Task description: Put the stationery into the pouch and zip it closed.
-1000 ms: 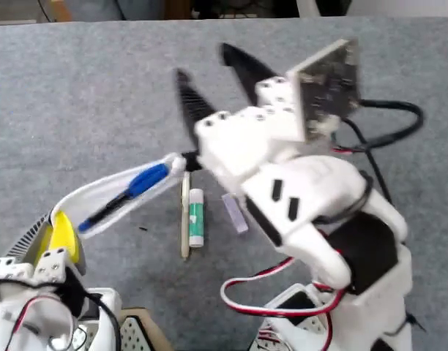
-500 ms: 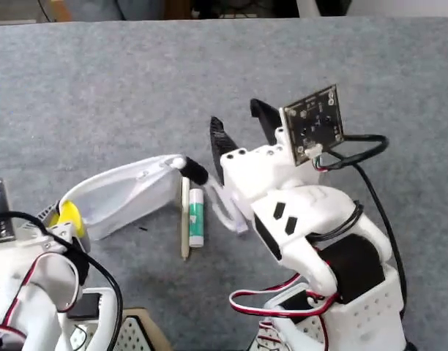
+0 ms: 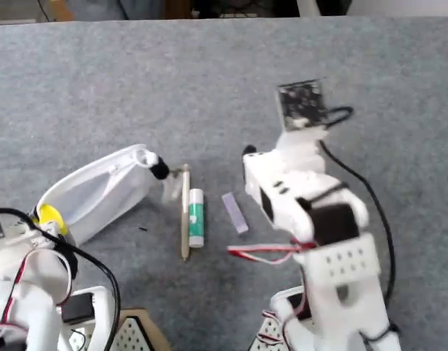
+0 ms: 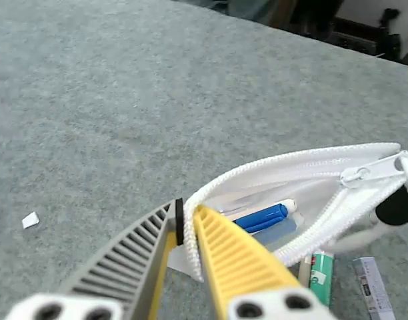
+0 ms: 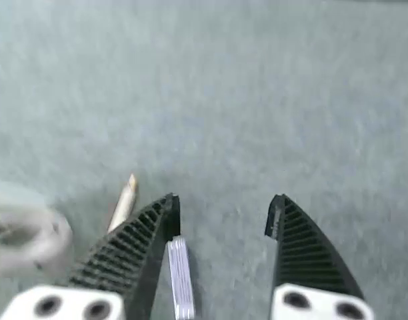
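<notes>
**Grey felt counter point(image 3: 99, 80): pen is in, three pieces to go**

The blue pen point(image 4: 261, 217) lies inside the open pouch point(image 3: 99, 194), whose rim the left gripper point(image 4: 184, 208) clamps toward the counter's near left corner. A second ago the right gripper point(image 5: 223, 203) was at the pouch mouth. It has drawn back, jaws apart, over the lilac strip point(image 3: 235, 212). Beside the mouth lie the pencil point(image 3: 185, 212) and glue stick point(image 3: 197, 218), so zipping must wait.

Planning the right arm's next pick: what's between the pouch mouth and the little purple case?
High view: a pencil and a green glue stick, side by side, between pouch and purple case.
</notes>
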`<state>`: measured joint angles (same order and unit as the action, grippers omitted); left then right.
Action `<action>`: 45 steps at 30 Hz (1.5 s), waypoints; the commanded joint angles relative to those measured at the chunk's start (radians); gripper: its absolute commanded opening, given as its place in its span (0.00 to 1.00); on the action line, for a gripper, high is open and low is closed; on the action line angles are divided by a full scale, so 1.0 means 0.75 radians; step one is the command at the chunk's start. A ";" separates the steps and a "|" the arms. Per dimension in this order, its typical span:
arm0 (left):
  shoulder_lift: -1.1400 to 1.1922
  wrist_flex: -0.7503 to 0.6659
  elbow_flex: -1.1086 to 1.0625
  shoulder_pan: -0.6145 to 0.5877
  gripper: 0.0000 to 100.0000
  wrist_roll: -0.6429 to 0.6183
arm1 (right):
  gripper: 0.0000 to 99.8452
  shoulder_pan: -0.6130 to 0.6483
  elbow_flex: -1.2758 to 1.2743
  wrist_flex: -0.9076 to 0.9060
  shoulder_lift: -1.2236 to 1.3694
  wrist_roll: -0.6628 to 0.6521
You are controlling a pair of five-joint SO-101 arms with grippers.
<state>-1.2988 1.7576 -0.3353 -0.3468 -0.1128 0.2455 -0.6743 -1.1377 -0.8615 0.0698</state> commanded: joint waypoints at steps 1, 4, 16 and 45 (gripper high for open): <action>0.014 -0.031 -0.044 -0.058 0.03 0.016 | 0.22 -0.016 -0.011 0.020 0.159 0.004; 0.014 -0.047 -0.069 -0.087 0.03 0.018 | 0.22 0.020 -0.038 -0.004 0.296 0.014; 0.014 -0.047 -0.069 -0.087 0.03 0.012 | 0.22 0.180 -0.122 0.082 0.645 0.014; 0.014 -0.047 -0.069 -0.087 0.03 0.012 | 0.18 0.297 0.191 0.260 1.329 0.014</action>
<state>-1.3004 1.7346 -0.3736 -0.4005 -0.1112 0.4572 -0.5654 -0.9383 0.1281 0.0698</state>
